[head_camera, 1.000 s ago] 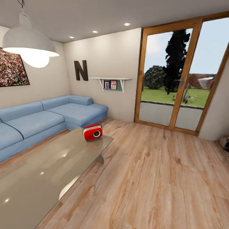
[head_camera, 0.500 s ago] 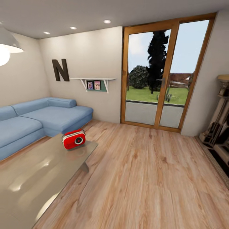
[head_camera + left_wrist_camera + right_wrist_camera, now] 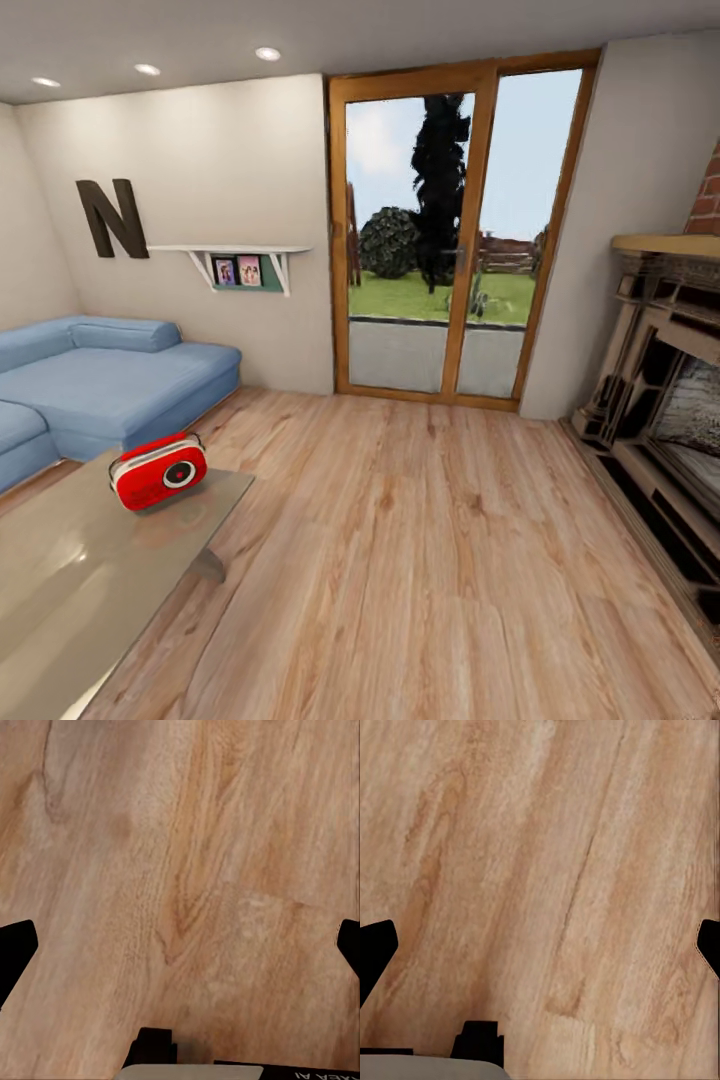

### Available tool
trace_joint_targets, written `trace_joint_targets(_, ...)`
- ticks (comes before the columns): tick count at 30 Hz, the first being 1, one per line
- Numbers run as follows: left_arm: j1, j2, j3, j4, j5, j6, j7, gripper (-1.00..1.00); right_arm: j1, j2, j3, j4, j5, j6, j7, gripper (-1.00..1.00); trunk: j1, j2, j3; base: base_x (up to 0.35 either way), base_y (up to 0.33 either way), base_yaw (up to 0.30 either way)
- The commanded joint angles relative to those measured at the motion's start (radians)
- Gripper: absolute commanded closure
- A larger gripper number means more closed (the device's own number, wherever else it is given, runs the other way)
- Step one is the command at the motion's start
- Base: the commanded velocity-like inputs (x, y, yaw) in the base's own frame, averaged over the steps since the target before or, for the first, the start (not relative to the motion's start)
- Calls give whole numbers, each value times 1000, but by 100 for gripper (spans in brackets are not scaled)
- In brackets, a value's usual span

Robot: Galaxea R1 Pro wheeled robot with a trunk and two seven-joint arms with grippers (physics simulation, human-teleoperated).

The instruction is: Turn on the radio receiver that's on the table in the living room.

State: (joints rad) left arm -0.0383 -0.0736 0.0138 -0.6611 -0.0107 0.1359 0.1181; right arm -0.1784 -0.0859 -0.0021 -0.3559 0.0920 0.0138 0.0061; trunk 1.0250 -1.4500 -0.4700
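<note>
Still in transit through the living room (image 3: 420, 560). Red radio receiver (image 3: 158, 472) standing upright near the far corner of the grey glossy table (image 3: 70, 590), dial face turned toward the open wood floor (image 3: 450, 600), long axis running roughly along the table's short edge, thin loop handle on top. Blue sectional sofa (image 3: 110, 375) just beyond the table; glazed doors (image 3: 450, 230) straight ahead, fireplace surround (image 3: 660, 400) off to the right.

Left gripper (image 3: 180, 945) hanging over bare floorboards (image 3: 180, 870), fingers (image 3: 15, 949) spread wide, nothing between them. Right gripper (image 3: 540, 945) likewise over bare boards (image 3: 555, 855), fingers (image 3: 375, 949) held far apart and empty.

Radio well apart from both sets of fingers, nowhere near either gap. Sitting low at the left of the head view, so lying off toward the left-arm side; left gripper judged the nearer candidate, though not certain while the base keeps no fixed heading. Probably needs a turn back toward the table and a closer approach before any reach for the dial face or a top switch. Exact switch location too small to tell.
</note>
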Motion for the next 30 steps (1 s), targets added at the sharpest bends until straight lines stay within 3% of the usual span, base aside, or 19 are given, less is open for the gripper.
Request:
trace_joint_targets(1, 0, 0, 0, 0, 0, 0, 0, -100, 0, 0, 0, 0, 0, 0, 0, -100, 0, 0, 0, 315, -69, -273)
trace_joint_targets(15, 0, 0, 0, 0, 0, 0, 0, -100, -1, 0, -1, 0, 0, 0, 0, -100, 0, 0, 0, 316, -11, -251)
trace_joint_targets(30, 0, 0, 0, 0, 0, 1, 0, -100, 0, 0, -1, 0, 1, 0, 0, -100, 0, 0, 0, 320, 0, -18)
